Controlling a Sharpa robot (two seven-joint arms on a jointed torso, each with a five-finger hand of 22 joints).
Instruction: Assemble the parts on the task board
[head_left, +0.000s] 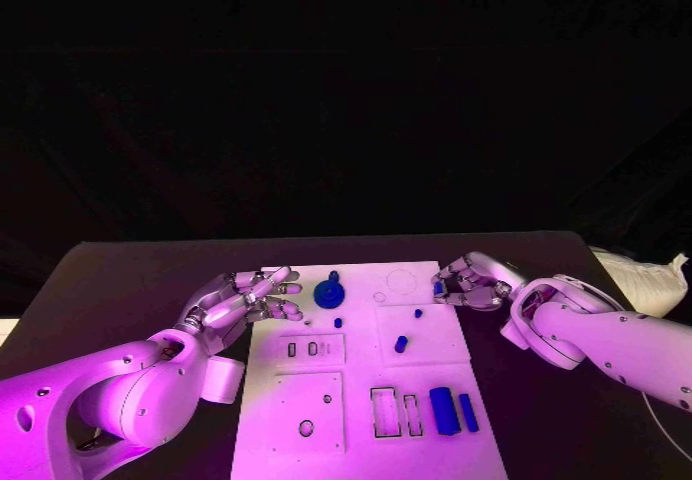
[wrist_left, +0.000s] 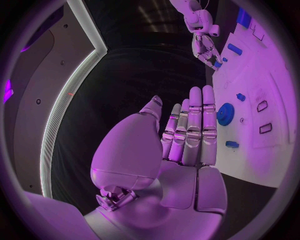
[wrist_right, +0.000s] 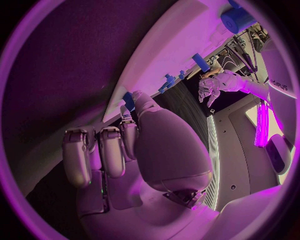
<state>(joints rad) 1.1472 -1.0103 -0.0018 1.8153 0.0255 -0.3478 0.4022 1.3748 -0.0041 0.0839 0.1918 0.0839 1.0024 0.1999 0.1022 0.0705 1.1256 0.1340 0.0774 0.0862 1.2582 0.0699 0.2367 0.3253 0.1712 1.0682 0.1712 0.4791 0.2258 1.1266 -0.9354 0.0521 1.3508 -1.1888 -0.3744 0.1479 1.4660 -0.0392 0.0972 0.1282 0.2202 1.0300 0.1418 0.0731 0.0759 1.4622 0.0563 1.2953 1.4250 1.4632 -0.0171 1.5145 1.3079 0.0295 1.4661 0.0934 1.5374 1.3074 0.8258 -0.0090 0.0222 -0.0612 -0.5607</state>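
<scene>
Head view, left silver hand fingers spread wide at white task board edge, holding nothing, right silver hand fingers curled, pinching small blue part, one round blue gear, two upright blue blocks.

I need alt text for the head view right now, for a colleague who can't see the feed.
A white task board lies mid-table between two robot hands: the left hand, fingers spread, at its far left edge, and the right hand, pinching a small blue part, at its far right edge. On the board are a blue gear, small blue pegs and two blue bars.
</scene>
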